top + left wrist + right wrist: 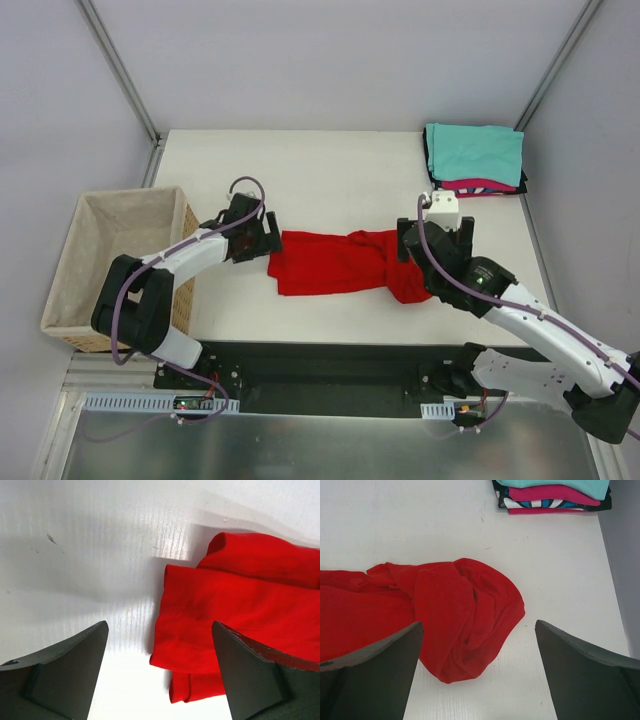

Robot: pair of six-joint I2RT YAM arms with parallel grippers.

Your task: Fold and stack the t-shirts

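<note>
A bright red t-shirt point(330, 262) lies crumpled in a long strip across the middle of the table. My left gripper point(262, 238) hovers at its left end, open. In the left wrist view the red t-shirt point(235, 605) has a folded edge between the spread fingers of the left gripper point(160, 625), which grip nothing. My right gripper point(408, 250) is over the bunched right end, open; the right wrist view shows the red t-shirt point(455, 610) heaped there below the right gripper point(479, 623). A stack of folded t-shirts point(475, 157), teal on top, sits at the far right corner.
A wicker basket point(65, 265) with beige lining stands off the table's left edge, beside the left arm. In the right wrist view the stack of folded t-shirts point(552, 495) shows magenta and black layers under the teal. Grey walls enclose the table.
</note>
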